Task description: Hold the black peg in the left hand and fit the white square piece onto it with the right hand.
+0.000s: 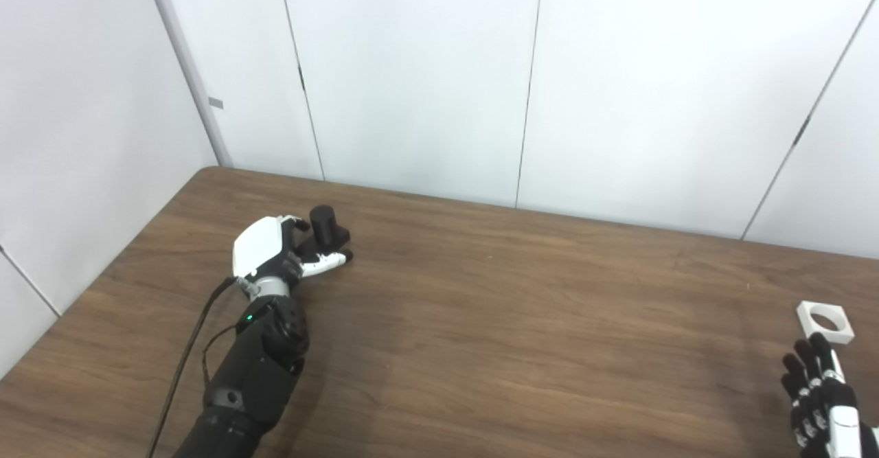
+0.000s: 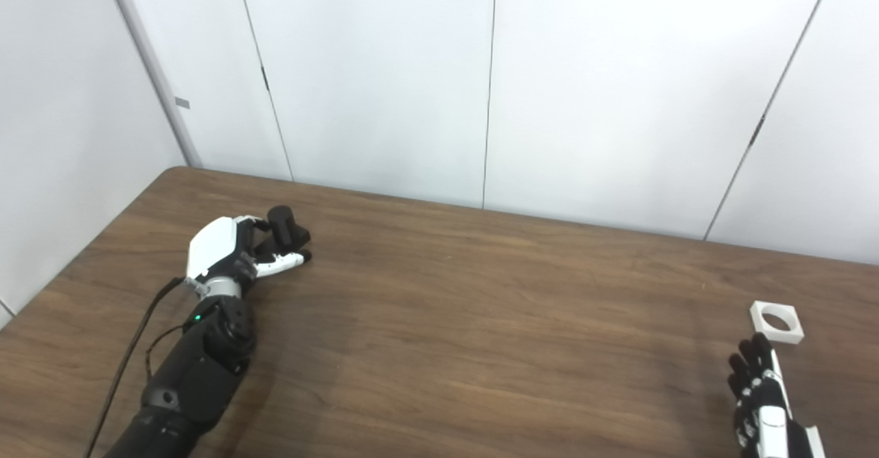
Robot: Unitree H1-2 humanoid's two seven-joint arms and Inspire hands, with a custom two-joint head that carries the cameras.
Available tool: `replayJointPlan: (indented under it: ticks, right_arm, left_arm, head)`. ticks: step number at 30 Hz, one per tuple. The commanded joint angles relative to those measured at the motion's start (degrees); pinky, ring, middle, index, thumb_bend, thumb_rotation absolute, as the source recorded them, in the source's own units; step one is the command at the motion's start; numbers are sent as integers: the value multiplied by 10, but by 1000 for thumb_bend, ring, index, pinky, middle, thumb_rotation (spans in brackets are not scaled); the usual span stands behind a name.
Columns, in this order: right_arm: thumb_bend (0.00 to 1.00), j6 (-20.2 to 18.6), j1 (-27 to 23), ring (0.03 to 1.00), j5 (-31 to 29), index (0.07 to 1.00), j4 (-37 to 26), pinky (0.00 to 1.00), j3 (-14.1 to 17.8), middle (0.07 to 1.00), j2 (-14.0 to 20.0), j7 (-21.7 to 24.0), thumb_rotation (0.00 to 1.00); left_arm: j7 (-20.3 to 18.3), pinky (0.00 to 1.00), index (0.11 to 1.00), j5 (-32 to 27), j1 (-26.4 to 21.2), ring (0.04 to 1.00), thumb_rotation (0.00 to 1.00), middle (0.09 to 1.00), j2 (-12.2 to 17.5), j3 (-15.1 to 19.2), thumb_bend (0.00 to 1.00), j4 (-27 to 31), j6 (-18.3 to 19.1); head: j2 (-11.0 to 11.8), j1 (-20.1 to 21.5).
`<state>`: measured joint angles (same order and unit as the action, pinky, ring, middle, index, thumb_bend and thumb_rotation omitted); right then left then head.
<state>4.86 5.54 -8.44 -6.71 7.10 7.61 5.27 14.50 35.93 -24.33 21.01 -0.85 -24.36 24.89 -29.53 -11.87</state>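
Nearest the camera, at the lower right edge, the right hand [image 2: 761, 393] is seen low over the brown wooden table [image 1: 522, 321], its dark fingers [image 1: 805, 365] spread apart and extended, nothing being held. Just beyond the fingertips the white square piece [image 2: 777, 321] lies flat on the table, its round hole facing up; whether the fingertips touch its near edge cannot be told, though a narrow gap is suggested in the right eye view.

At the far left, the left hand [image 1: 278, 252] is curled around the lower part of the black peg [image 1: 323, 226], which stands roughly upright with its rounded top showing above the fingers (whether it is lifted clear of the table or rests on it cannot be made out). The two pieces are well apart, across the width of the table.

The white piece is judged to be rigid, light and probably smooth plastic, so it could slide away if pushed from one side only. It would best be pinched across two opposite outer edges, the hole being left unobstructed. The peg appears stiff too, and its top should be kept exposed.
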Motion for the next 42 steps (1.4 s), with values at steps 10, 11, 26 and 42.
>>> replayJointPlan:
  ticks: [10,11,26,42]
  right_arm:
    - [389,12,15,987,-10,997,23,1000,-4,991,-13,2,1000]
    - [392,12,15,986,-9,997,24,1000,-4,990,-13,2,1000]
    - [394,10,17,982,-13,994,22,1000,-3,988,-13,-1,1000]
    - [417,10,18,983,-16,994,20,1000,-3,989,-11,1,999]
  left_arm:
    - [13,1000,711,2,-24,955,392,882,20,-4,860,10,8]
    - [13,1000,710,3,-23,952,385,880,21,-5,859,10,8]
    - [13,1000,639,-3,-19,925,277,855,24,-9,830,9,-3]
    - [38,1000,485,-29,-14,849,47,754,24,-4,521,-9,-45]
  head:
    - [-3,-2]
    - [-3,-2]
    - [-7,1]
    - [-12,3]
